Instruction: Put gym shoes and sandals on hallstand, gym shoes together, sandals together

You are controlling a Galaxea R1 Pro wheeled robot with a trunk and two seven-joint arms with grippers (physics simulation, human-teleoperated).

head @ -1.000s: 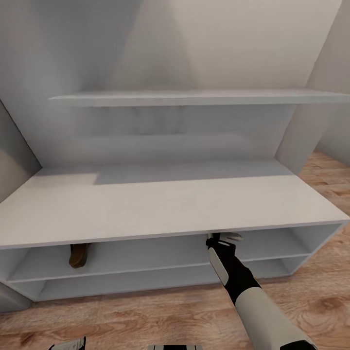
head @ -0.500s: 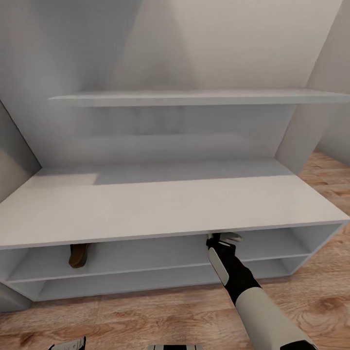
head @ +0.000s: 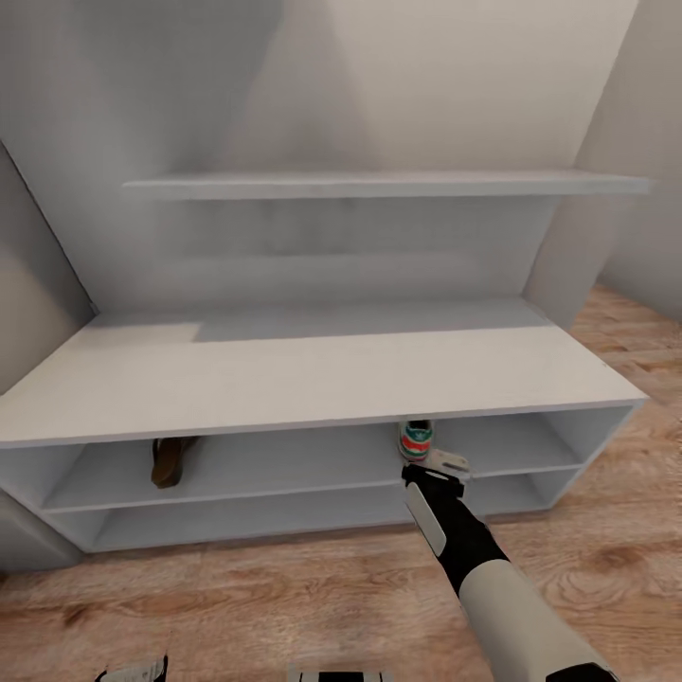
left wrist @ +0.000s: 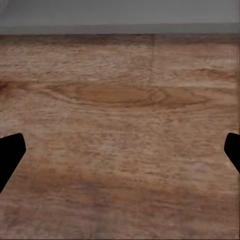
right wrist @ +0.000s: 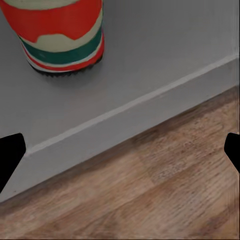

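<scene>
One gym shoe [head: 416,440] stands on the upper open shelf of the hallstand [head: 332,379], its red, cream and green heel facing me. The right wrist view has that heel [right wrist: 65,35] close up on the grey shelf [right wrist: 165,45]. My right gripper [head: 437,463] hangs just outside the shelf's front edge, behind the heel, open and empty [right wrist: 120,152]. A dark brown sandal [head: 170,461] lies on the same shelf, far to the left. My left gripper [left wrist: 120,155] is open over the corridor floor [left wrist: 120,100]. The other shoe and sandal are out of view.
A thin grey wall shelf [head: 379,185] hangs above the hallstand. Walls close in on both sides of it. Wood plank floor [head: 284,597] runs in front of the rack and past its right end. The lower shelf [head: 237,526] holds nothing visible.
The head view has pulled back from the rack. My right gripper has come out from under the top board, and the gym shoe's heel now shows on the shelf in front of it.
</scene>
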